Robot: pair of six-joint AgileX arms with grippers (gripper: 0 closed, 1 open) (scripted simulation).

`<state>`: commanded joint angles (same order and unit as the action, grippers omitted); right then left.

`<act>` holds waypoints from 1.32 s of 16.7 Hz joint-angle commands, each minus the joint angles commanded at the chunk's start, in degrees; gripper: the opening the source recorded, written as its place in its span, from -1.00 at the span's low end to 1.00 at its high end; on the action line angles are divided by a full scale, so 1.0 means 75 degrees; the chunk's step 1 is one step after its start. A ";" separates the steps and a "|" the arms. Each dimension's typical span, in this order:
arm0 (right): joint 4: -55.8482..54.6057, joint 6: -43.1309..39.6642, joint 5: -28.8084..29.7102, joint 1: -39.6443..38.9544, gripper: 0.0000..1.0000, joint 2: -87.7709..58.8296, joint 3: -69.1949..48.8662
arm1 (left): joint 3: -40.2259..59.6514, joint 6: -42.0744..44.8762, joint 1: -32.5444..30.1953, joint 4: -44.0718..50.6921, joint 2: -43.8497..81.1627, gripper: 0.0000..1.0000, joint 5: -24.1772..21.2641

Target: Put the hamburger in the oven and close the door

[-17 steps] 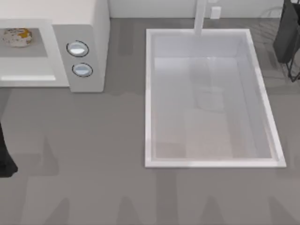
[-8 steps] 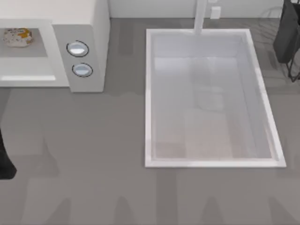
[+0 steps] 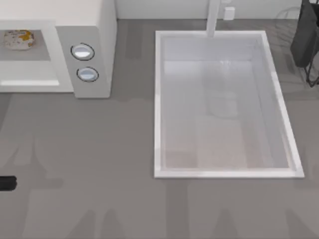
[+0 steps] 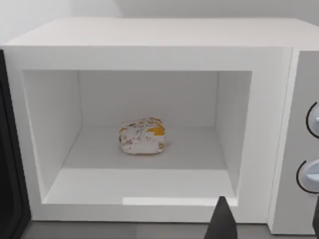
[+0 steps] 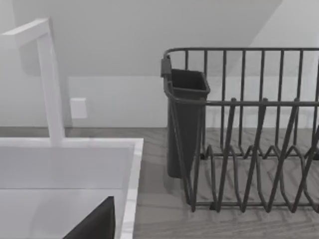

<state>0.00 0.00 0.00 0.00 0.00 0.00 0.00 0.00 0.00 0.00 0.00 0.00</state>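
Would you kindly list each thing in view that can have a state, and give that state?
hamburger: resting on the oven floor, inside the cavity.
oven: front open, cavity exposed.
door: swung open at the side of the cavity, not yet shut.
sink: nothing in its basin.
left gripper: open, in front of the oven, holding nothing.

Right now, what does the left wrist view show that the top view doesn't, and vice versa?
Left wrist view adds: the oven cavity head-on, walls and floor, with the hamburger sitting mid-floor, and the left gripper, fingers apart, in front of the opening. Top view adds: the sink basin, its faucet and the dish rack at the table's right. Shared: the oven, the hamburger and the two knobs.
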 joint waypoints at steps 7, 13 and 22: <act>0.0000 0.0000 0.0000 0.0000 1.00 0.0000 0.0000 | 0.0000 0.0000 0.0000 0.0000 0.0000 -1.00 0.0000; 0.0000 0.0000 0.0000 0.0000 1.00 0.0000 0.0000 | 0.0031 0.0002 -0.0019 -0.0094 0.0125 -1.00 0.0019; 0.0000 0.0000 0.0000 0.0000 1.00 0.0000 0.0000 | 0.0479 0.0032 -0.0317 -0.1535 0.2012 -1.00 0.0313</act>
<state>0.00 0.00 0.00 0.00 0.00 0.00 3.59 0.24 -2.38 -11.51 15.09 2.35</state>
